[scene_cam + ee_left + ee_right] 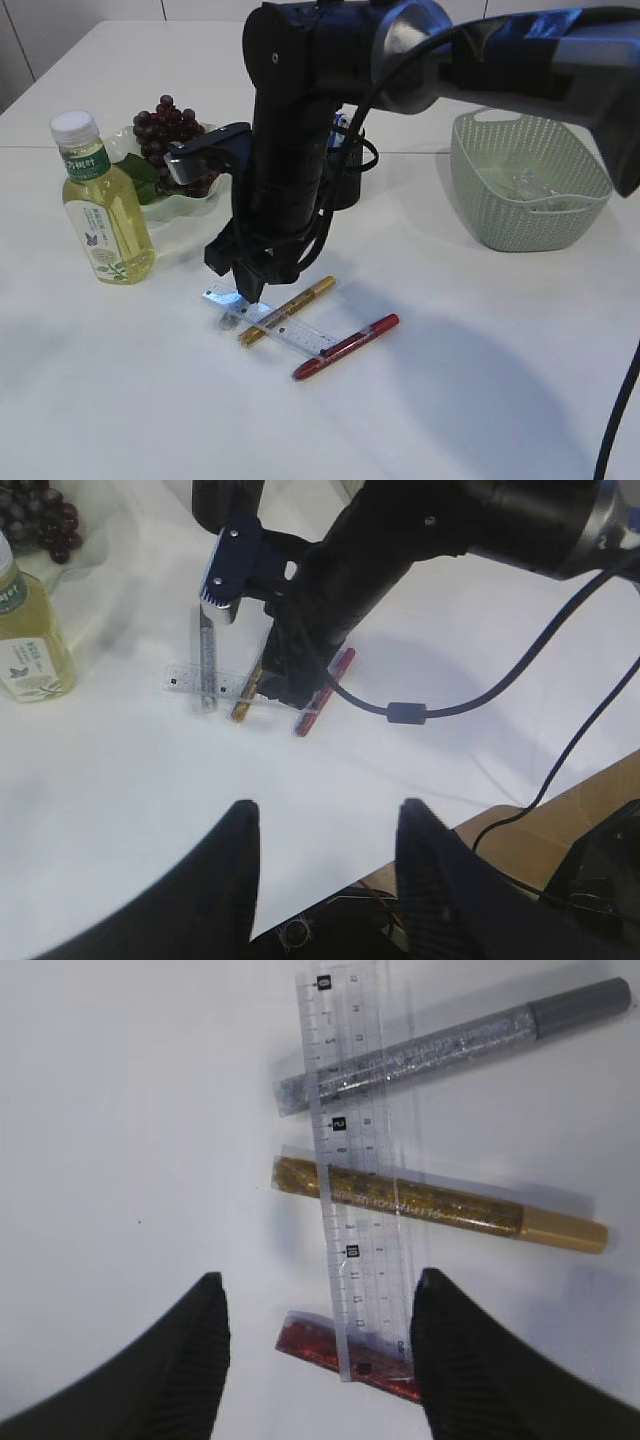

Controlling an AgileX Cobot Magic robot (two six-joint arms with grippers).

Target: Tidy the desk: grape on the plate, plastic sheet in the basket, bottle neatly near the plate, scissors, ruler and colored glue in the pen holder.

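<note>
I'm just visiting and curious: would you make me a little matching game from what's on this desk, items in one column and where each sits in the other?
Items:
1. grapes
2. ruler
3. bottle
4. basket

Places:
A. far right of the desk
B. lying across three glitter glue pens
C. on the plate
D. standing just left of the plate

Pairs: 1-C, 2-B, 3-D, 4-A

Bright, soft shadows; near fingers [180, 1360] perhaps blurred.
</note>
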